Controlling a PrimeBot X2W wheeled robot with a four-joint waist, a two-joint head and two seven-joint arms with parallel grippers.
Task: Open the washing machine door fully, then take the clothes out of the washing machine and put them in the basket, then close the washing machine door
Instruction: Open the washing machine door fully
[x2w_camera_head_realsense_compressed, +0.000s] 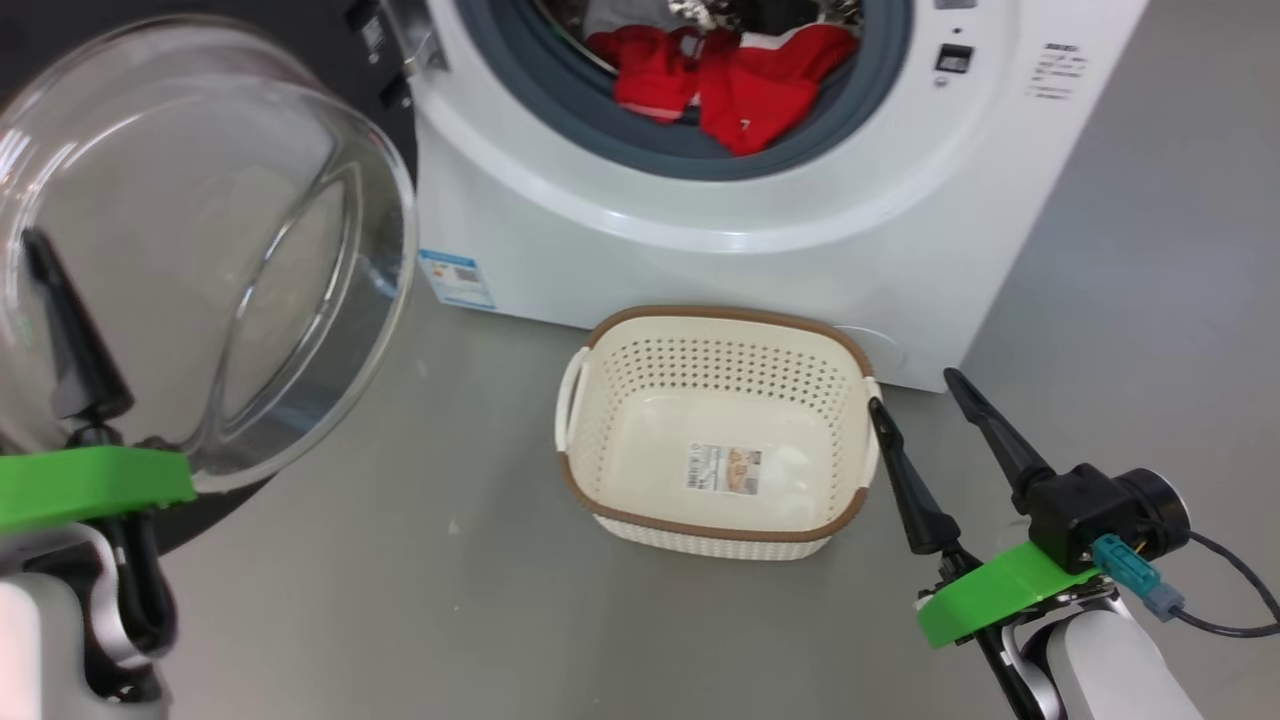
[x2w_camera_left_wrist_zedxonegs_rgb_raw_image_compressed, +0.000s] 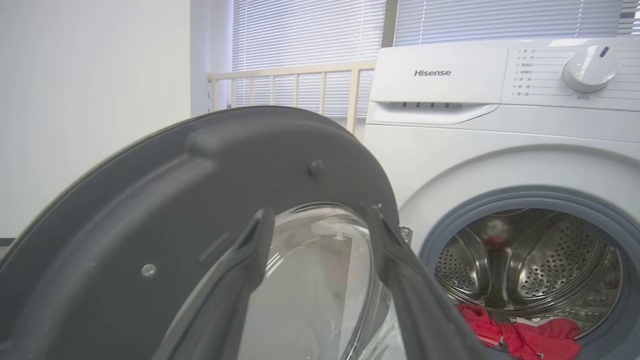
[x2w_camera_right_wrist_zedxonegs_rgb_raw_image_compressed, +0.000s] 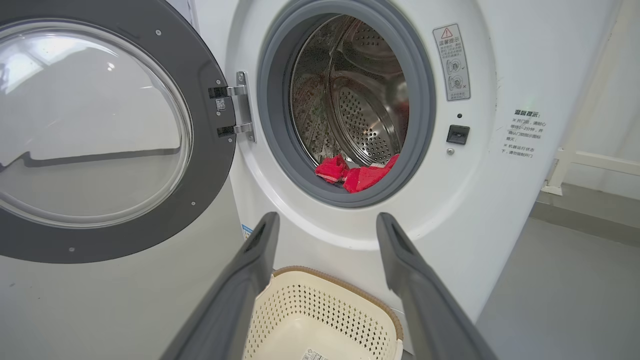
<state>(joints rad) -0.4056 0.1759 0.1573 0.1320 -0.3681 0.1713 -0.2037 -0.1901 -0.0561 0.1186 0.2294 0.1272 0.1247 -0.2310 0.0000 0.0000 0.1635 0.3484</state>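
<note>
Clothes of bright red fabric (x2w_camera_head_realsense_compressed: 740, 90) lie at the drum mouth of the white front-loading washing machine (x2w_camera_head_realsense_compressed: 620, 250), whose round black-rimmed glass door (x2w_camera_right_wrist_zedxonegs_rgb_raw_image_compressed: 210, 165) stands swung wide to the left, bowl bulging toward the robot. The cream perforated basket (x2w_camera_head_realsense_compressed: 720, 318) sits on the floor just before the machine, long axis along its front, its paper label (x2w_camera_head_realsense_compressed: 723, 468) unreadable; the panel reads "Hisense" (x2w_camera_left_wrist_zedxonegs_rgb_raw_image_compressed: 432, 73). The left pincer (x2w_camera_left_wrist_zedxonegs_rgb_raw_image_compressed: 317, 215) gapes wide at the door glass and the right pincer (x2w_camera_right_wrist_zedxonegs_rgb_raw_image_compressed: 327, 217) wide near the basket's right end, both empty.

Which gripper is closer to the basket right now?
The right gripper: it hangs just beside the basket, at its right handle, while the left gripper is off by the glass of the open washing machine door.
</note>
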